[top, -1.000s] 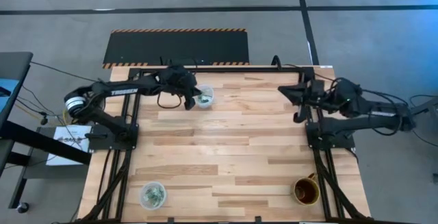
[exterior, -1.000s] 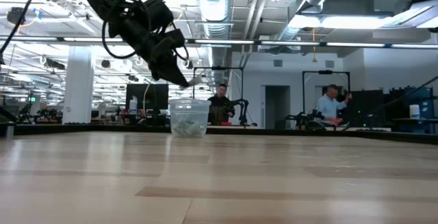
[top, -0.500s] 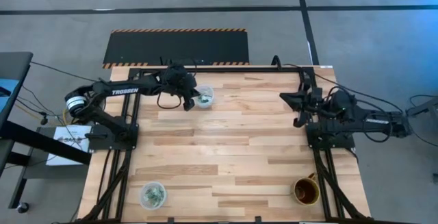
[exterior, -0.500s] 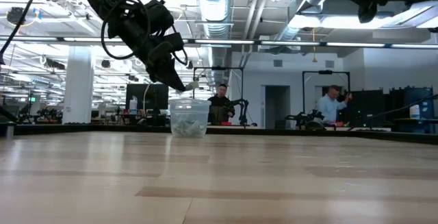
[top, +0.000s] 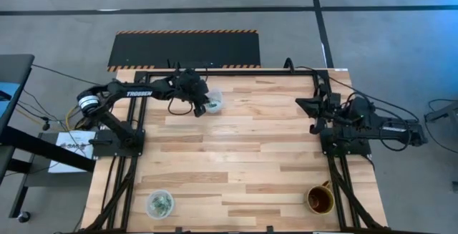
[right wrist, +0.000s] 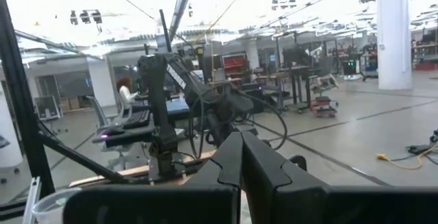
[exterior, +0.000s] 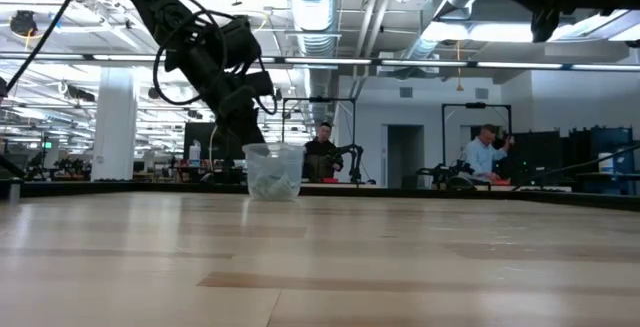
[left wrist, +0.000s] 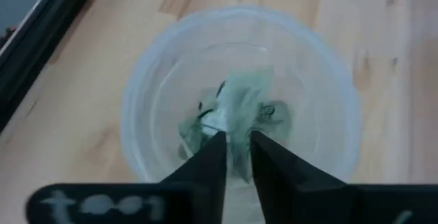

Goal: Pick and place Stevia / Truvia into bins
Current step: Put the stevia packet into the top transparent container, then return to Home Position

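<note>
Left wrist view shows the left gripper (left wrist: 237, 157) right over the small round clear plastic cup (left wrist: 239, 97) at the far left of the wooden table (top: 243, 155). Its fingers stand a small crack apart, with a pale green and white paper packet (left wrist: 239, 107) just past the tips, inside the cup. I cannot tell if they pinch it. The step looks like dropping the packet in. Next, the gripper should let go fully and lift straight up. The right gripper (right wrist: 239, 157) is closed, empty, waiting at the far right.
</note>
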